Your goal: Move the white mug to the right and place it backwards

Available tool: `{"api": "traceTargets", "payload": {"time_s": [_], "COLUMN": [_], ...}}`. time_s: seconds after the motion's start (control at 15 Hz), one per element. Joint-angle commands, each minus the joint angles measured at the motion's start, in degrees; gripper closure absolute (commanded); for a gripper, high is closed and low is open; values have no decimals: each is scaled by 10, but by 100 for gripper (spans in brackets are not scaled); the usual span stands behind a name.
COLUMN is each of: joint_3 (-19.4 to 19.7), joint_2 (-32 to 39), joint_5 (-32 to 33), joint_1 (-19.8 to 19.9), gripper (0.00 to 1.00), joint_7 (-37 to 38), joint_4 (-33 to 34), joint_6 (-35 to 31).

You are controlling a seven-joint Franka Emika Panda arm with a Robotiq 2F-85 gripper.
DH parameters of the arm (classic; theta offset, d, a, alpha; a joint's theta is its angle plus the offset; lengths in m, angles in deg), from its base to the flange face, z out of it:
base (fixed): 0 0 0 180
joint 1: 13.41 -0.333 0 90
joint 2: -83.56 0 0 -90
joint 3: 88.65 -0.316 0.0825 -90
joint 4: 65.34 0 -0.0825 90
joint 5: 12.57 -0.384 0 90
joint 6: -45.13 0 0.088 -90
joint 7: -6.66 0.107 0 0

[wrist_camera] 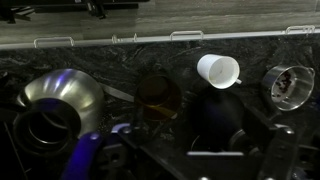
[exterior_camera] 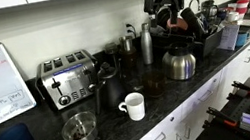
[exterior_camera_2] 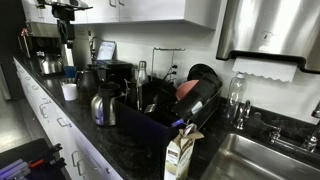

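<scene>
White and glazed, the small ceramic mug (exterior_camera: 134, 106) stands upright near the front edge of the dark stone counter (exterior_camera: 175, 97). It is probably light, rigid, slick and breakable, so pinching its rim wall seems safest. The Robotiq gripper (exterior_camera: 169, 2) hangs well above, and it is fully open.

In an exterior view the camera stands in front of the tabletop (exterior_camera: 166, 96), slightly raised, facing the back wall; the white mug (exterior_camera: 133, 106) is near, centre frame. In an exterior view the camera sits past the sink (exterior_camera_2: 262, 158), sighting along the tabletop, with the white mug (exterior_camera_2: 69, 91) far off at left. The wrist view looks down from high above. All three share the white mug (wrist_camera: 218, 70) and the kettle (exterior_camera: 179, 64).
</scene>
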Motion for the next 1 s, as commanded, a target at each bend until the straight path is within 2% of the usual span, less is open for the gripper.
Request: {"api": "traceTargets", "payload": {"time_s": [0.0,0.4,0.87,0.93], "joint_3": [6,-21,-69,-60], "joint_2": [2,46,166,136], "joint_5": [3,-25,7,-5], "joint_1": [-7,-54,-94,-98], "gripper": [0,0,0,0], "joint_7": [3,-16,8,3], "joint_4": [2,13,42,16], "joint_6": [1,-9,-49,-51]}}
